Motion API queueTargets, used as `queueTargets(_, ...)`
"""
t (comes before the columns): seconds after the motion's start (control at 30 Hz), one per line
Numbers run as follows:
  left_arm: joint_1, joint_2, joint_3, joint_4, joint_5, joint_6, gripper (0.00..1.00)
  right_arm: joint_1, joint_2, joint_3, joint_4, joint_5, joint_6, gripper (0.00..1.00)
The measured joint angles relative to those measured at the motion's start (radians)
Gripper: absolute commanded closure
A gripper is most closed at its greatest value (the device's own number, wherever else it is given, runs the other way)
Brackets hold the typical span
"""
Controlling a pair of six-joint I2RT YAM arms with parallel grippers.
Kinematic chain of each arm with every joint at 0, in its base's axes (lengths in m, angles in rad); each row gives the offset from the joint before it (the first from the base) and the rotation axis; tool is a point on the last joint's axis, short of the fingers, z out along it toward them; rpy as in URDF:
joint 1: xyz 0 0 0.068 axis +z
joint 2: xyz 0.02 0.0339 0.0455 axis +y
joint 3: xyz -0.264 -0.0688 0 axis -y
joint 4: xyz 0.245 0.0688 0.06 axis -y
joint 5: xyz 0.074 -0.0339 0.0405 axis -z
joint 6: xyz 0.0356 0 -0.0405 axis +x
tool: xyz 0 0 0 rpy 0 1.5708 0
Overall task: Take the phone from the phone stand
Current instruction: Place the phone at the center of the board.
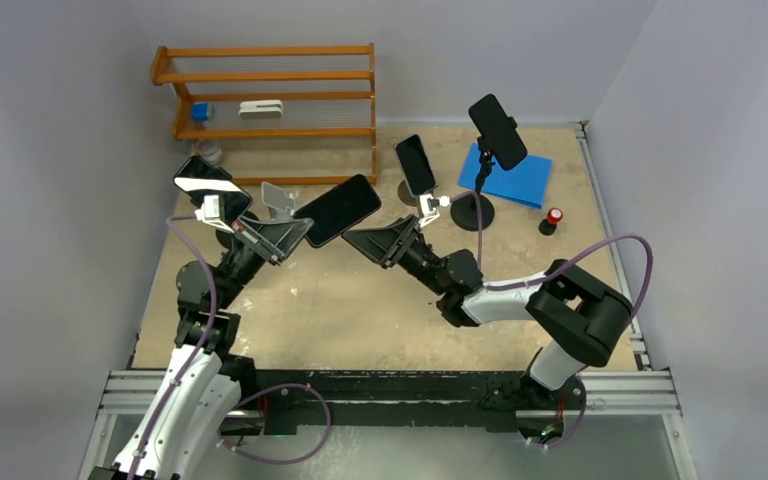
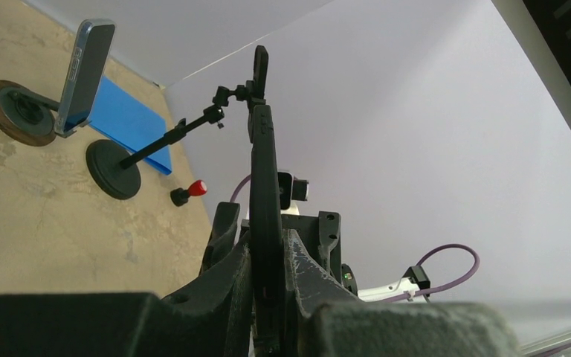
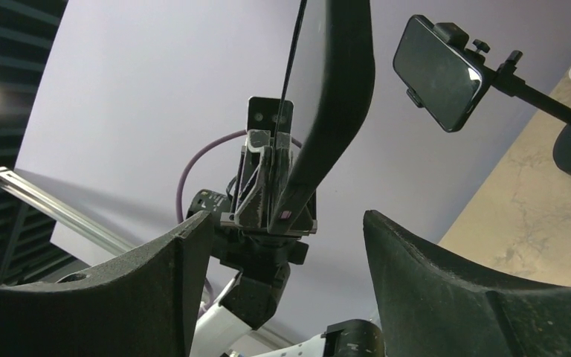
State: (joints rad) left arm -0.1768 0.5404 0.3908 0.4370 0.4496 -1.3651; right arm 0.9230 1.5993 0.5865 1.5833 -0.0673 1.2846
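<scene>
Above the tabletop, the left gripper clamps its jaws on the phone, holding it clear of the empty phone stand behind, seemingly so the right gripper, jaws apart just beside it, can take it.

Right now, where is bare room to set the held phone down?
Bare tabletop between the left arm and right arm, toward the near rail. Crowded: around the blue pad, tall stand and red knob, and before the wooden rack.
</scene>
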Motion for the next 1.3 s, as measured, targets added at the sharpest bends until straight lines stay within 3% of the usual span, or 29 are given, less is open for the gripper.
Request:
queueTargets(0.7,-0.005,-0.024,0.0,-0.017,-0.002,0.016,1.0,0.0,0.024,0.082,0.002,-0.003,0.106,0.43)
queueTargets(1.07,-0.009,-0.05,0.0,-0.061,-0.001,0.023,1.0,0.0,0.089,0.12,0.0,-0.003,0.148,0.64)
queueTargets(1.3,-0.014,-0.057,0.0,-0.062,-0.002,0.023,1.0,0.0,0.089,0.12,0.001,-0.003,0.148,0.7)
